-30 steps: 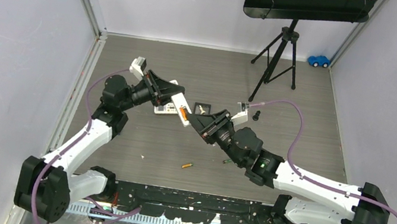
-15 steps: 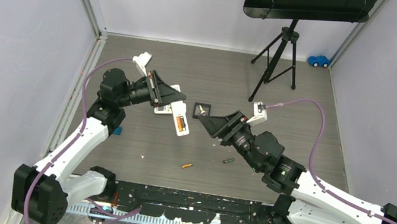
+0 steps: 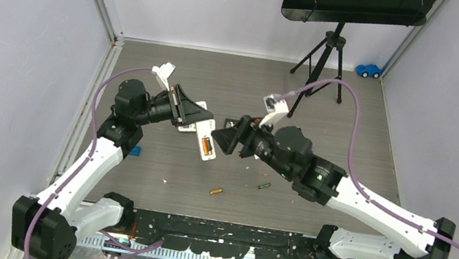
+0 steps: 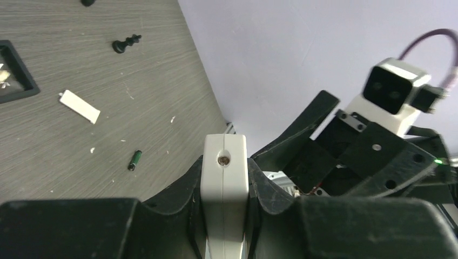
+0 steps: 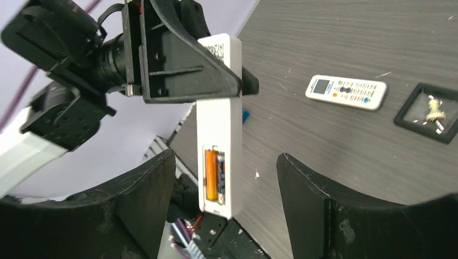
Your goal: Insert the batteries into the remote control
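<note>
Nearest, an orange battery (image 3: 216,191) and a green-and-black battery (image 3: 264,186) are seen loose on the desk (image 3: 350,142); the right gripper (image 3: 224,138) is held with fingers spread, empty; beyond, the remote control (image 5: 219,129) is pinched aloft at its far end by the left gripper (image 3: 189,113), an orange and a dark cell (image 5: 210,174) seated; pressed at its free end, it could be levered round and the cells shaken out.

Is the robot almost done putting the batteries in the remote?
Yes. The left end effector holds the remote, and an orange and a dark battery already sit inside it. The right end effector is open and empty beside it. A loose orange battery and a green-and-black battery lie on the table.
</note>
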Robot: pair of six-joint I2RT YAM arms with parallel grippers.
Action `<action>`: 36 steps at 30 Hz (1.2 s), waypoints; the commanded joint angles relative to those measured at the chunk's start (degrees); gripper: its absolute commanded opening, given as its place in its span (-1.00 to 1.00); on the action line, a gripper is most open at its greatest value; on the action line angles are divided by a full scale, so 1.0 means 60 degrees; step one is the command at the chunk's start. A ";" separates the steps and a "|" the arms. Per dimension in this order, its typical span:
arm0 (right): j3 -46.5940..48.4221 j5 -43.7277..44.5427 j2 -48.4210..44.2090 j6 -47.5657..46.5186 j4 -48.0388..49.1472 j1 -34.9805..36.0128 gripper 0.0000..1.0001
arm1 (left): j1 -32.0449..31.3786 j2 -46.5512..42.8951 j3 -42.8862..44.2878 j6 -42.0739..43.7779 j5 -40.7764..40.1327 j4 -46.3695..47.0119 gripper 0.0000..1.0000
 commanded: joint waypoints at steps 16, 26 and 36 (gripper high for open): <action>0.3636 0.0053 0.3385 -0.3747 -0.2534 0.0975 0.46 | 0.0025 -0.0544 0.1137 0.1105 -0.1399 -0.2946 -1.00; 0.3616 0.0081 0.3373 -0.4010 -0.2465 0.0968 -0.57 | 0.0065 -0.0658 0.1260 0.1445 -0.0865 -0.3520 -0.41; 0.3578 -0.0367 0.2869 -0.5985 -0.3174 0.0968 -0.67 | 0.0097 -0.0644 0.1395 0.2230 0.0773 -0.4365 -0.24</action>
